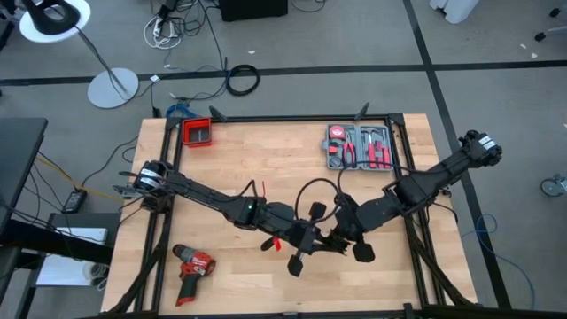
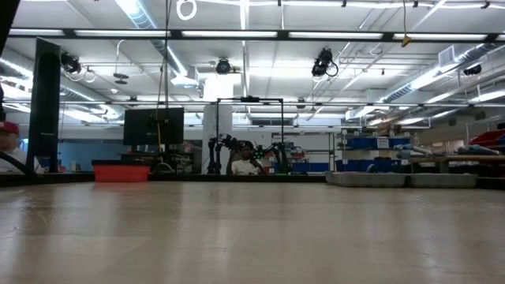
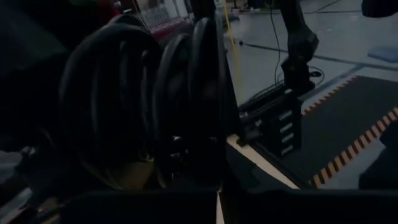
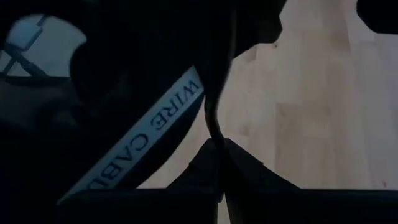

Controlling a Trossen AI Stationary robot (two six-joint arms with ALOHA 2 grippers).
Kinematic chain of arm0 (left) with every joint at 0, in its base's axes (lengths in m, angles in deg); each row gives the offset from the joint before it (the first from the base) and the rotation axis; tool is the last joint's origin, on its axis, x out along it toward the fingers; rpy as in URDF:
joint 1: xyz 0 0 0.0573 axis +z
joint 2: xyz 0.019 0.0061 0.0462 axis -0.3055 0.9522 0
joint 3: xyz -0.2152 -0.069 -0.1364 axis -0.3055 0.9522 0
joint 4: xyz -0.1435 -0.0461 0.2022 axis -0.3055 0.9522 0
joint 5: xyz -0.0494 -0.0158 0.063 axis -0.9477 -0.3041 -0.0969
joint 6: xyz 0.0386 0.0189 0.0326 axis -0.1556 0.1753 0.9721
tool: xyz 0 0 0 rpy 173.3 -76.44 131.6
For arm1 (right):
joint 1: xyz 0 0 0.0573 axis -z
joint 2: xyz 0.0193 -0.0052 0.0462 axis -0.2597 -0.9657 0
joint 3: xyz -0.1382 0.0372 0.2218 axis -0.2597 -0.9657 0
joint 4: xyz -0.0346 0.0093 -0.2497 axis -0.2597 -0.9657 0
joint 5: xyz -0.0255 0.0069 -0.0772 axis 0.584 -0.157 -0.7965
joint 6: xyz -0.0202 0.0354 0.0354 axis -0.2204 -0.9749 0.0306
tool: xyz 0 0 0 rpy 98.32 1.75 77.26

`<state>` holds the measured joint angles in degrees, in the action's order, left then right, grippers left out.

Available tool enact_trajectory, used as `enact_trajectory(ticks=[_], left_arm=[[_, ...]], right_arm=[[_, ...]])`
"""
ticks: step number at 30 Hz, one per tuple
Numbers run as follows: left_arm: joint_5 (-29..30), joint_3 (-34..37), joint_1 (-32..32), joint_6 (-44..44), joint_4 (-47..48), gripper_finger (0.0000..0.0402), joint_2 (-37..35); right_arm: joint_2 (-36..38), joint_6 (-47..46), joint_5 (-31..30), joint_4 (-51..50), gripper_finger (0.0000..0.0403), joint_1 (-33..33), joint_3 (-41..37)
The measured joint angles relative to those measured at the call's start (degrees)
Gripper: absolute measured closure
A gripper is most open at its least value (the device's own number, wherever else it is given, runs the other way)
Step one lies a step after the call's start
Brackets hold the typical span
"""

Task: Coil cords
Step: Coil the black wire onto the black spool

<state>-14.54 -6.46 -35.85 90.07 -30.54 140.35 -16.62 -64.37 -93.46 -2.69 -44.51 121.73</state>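
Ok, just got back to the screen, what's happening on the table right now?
Both arms have met near the front middle of the table, working on the black cord. The left hand and the right hand are both shut on the cord, which loops up between them and is bunched in coils at the left hand. The red drill and the tool case lie apart from it.

Thin black cord [image 1: 321, 199]: one open loop raised above the middle of the table [image 1: 266, 159], nearer its front edge, rest bunched dark just below the loop. Seen close as several stacked turns [image 3: 155, 99]. White label strip lettered "WIRE CABL" [image 4: 149, 134] on it.
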Motion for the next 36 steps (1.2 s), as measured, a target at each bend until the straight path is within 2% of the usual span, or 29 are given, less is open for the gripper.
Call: enact_trajectory(ticks=[13,31,36], left_arm=[[1.44,0.02,-0.52,4.05,-5.38,0.0401,0.0],[10.75,0.02,-2.06,3.99,-3.59,0.0401,0.0],[13.05,0.02,-2.17,-0.84,-0.13,0.0401,0.0]], right_arm=[[0.0,0.25,-2.2,2.35,0.0393,-1.72,0.0],[2.77,-8.28,-5.88,-8.22,0.0395,-10.44,0.0],[4.56,-10.25,-9.61,-10.8,0.0395,-14.33,0.0]])
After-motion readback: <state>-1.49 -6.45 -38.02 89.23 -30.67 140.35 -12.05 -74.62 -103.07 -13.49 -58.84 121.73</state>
